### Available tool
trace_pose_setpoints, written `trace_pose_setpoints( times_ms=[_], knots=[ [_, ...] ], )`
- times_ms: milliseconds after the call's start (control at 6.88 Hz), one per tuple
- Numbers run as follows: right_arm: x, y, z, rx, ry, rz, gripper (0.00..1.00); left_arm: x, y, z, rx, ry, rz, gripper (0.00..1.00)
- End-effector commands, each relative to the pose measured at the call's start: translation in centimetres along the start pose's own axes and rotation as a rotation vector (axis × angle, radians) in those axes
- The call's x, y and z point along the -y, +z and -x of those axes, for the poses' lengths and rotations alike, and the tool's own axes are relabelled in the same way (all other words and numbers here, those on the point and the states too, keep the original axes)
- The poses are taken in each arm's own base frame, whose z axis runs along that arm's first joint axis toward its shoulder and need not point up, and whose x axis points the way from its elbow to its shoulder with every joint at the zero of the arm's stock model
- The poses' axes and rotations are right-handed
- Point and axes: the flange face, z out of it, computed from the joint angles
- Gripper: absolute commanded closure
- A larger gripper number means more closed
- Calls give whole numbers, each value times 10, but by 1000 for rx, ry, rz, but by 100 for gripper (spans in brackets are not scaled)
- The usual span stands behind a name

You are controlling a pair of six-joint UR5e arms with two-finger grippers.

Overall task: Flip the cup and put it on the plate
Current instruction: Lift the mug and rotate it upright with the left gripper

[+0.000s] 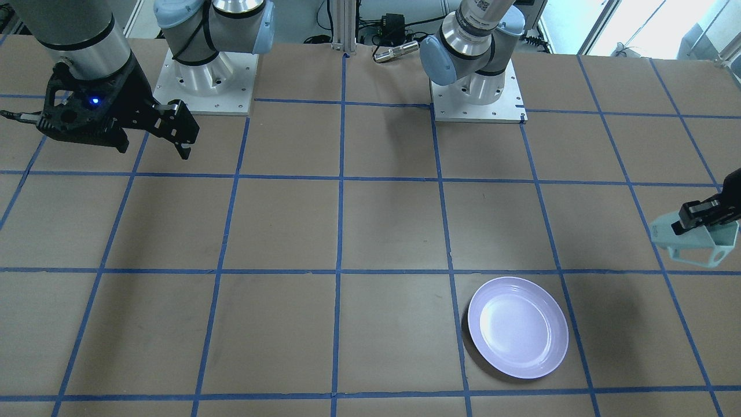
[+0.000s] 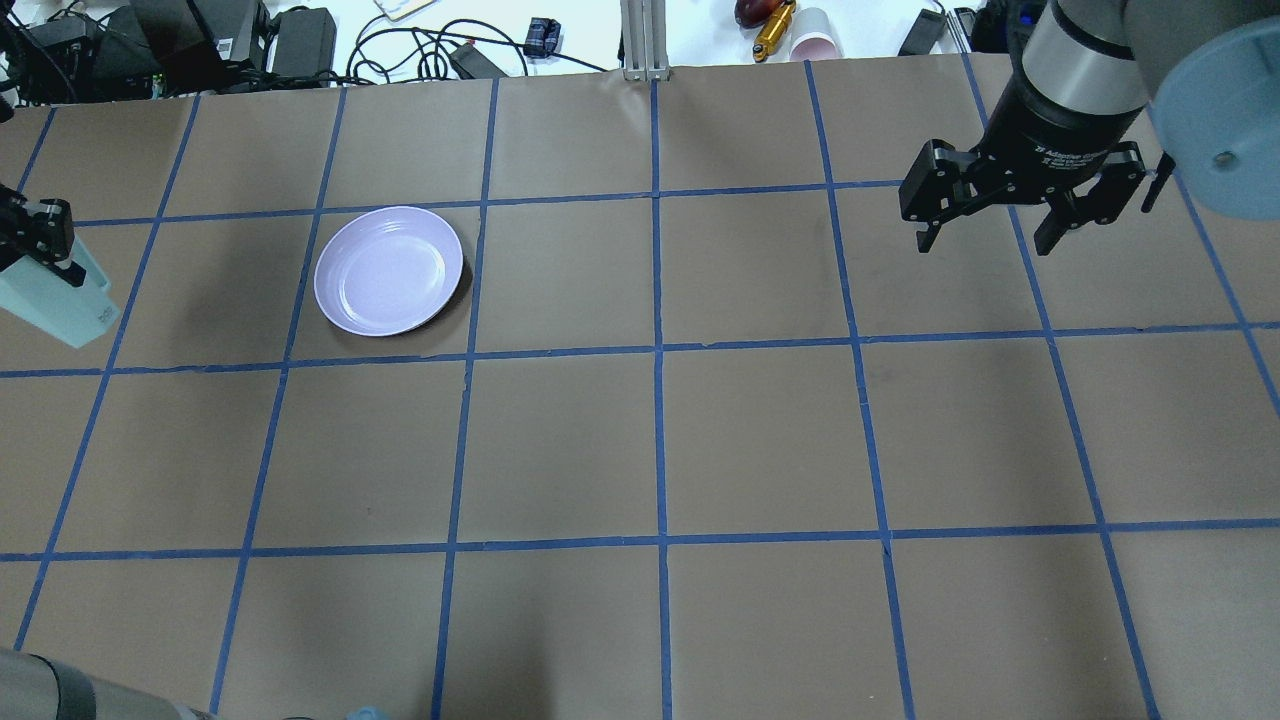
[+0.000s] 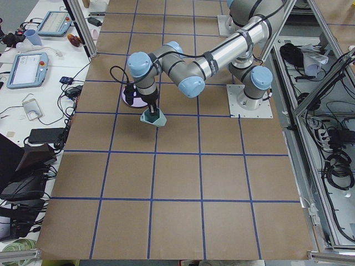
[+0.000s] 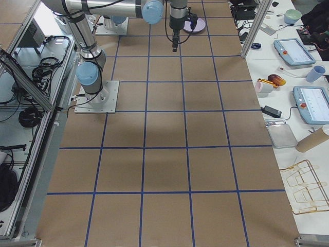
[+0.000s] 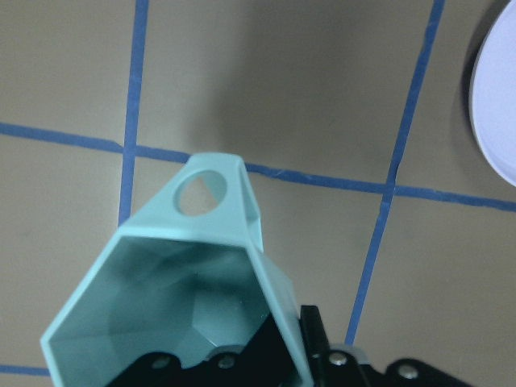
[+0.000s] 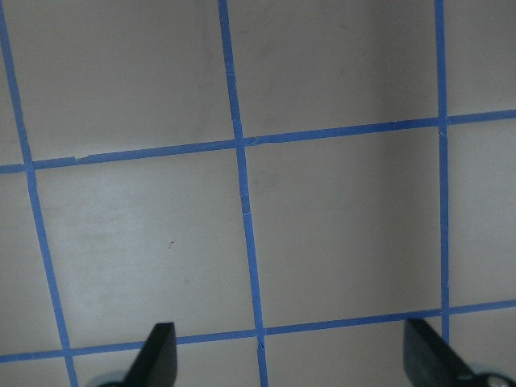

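The pale mint-green cup (image 1: 694, 240) hangs in the air at the table's left end, tilted on its side. My left gripper (image 1: 703, 215) is shut on its rim wall. In the left wrist view the cup (image 5: 185, 314) shows its teal inside, with the loop handle pointing away from the gripper (image 5: 286, 355). In the overhead view the cup (image 2: 55, 305) is left of the lavender plate (image 2: 388, 270), about one grid square away. The plate (image 1: 517, 327) lies flat and bare. My right gripper (image 2: 985, 240) is open and empty, high over the table's other side (image 6: 292, 363).
The brown table (image 2: 660, 440) is marked with a blue tape grid. Both arm bases (image 1: 477, 87) stand at the robot's edge. Cables, a pink paper cup (image 2: 815, 45) and tools lie on the bench beyond the far edge. A metal cylinder (image 1: 396, 52) lies between the bases.
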Motion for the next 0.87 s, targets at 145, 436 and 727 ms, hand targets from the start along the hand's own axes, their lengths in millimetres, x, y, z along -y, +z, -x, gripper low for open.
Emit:
trace_pose_setpoints(
  times_ms=[145,436,727],
  knots=[
    [0,0,0,0,0,0,0,23,-18,-113,67,61,-129,100],
    [0,0,0,0,0,0,0,28,-11,-164,59,31,-155,100],
    [0,0,0,0,0,0,0,29,11,-203,91,86,-203,100]
  ],
)
